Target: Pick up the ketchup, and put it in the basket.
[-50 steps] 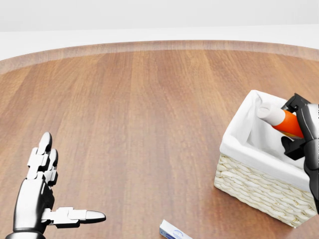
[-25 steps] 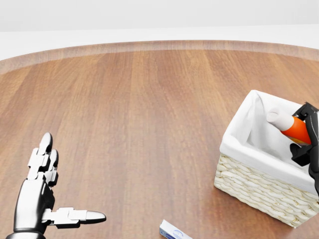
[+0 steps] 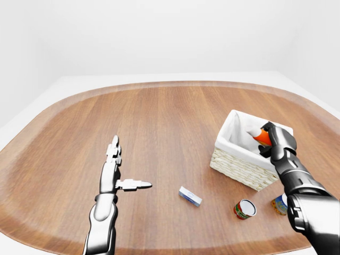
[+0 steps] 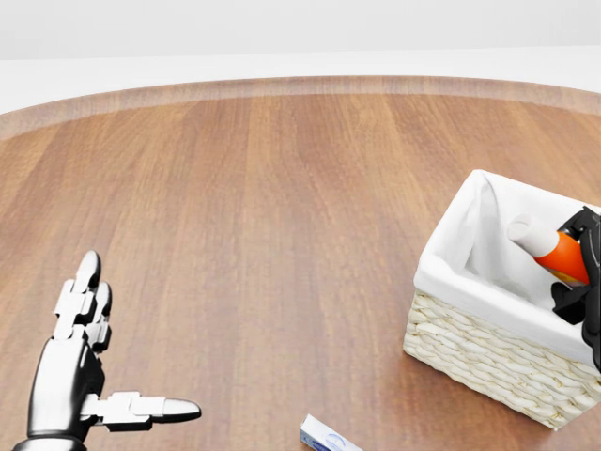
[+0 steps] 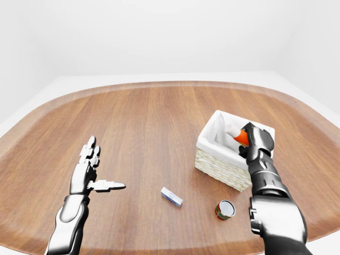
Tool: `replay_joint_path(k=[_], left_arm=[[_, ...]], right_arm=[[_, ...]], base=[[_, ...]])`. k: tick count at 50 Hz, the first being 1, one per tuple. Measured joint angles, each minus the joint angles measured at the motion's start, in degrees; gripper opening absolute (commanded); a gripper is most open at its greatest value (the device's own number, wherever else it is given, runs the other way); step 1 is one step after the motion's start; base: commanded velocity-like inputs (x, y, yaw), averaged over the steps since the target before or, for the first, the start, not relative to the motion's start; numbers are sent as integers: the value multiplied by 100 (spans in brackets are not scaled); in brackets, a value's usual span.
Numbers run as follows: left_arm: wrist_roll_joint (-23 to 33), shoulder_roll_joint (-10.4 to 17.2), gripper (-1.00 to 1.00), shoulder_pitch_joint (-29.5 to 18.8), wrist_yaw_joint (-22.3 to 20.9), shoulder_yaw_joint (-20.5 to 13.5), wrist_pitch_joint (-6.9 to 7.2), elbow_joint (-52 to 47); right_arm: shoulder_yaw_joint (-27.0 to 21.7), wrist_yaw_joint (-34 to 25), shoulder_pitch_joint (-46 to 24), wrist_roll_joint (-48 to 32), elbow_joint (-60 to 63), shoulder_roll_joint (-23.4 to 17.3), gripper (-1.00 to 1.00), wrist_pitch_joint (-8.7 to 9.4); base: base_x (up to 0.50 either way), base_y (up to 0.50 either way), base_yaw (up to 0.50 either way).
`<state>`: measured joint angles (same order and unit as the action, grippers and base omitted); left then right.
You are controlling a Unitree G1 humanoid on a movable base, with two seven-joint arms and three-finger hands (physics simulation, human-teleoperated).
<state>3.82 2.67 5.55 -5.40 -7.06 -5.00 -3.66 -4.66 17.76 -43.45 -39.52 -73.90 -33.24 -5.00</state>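
Note:
The ketchup bottle (image 4: 554, 252), orange-red with a white cap, is tilted inside the white-lined wicker basket (image 4: 488, 352) at the right of the head view. My right hand (image 4: 584, 272) is shut on the bottle's lower end, low over the basket's right side; it also shows in the left-eye view (image 3: 276, 142). My left hand (image 4: 89, 362) is open and empty at the lower left, fingers up and thumb out to the right, well away from the basket.
A small blue-and-white box (image 3: 190, 196) lies on the wooden table (image 3: 159, 117) between my arms. A red can (image 3: 245, 209) stands upright below the basket. Another can (image 3: 280, 204) sits by my right forearm.
My right hand has moved right and down with the ketchup, lowering it deeper into the basket. The left hand has not moved.

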Motion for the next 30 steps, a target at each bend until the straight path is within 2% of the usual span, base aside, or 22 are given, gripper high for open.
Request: replay_joint_path(k=[30], left_arm=[[7, -1, 100, 12, 2, 0, 0, -44]], right_arm=[[11, 35, -233, -71, -136, -3, -100, 0]], base=[[0, 0, 0]])
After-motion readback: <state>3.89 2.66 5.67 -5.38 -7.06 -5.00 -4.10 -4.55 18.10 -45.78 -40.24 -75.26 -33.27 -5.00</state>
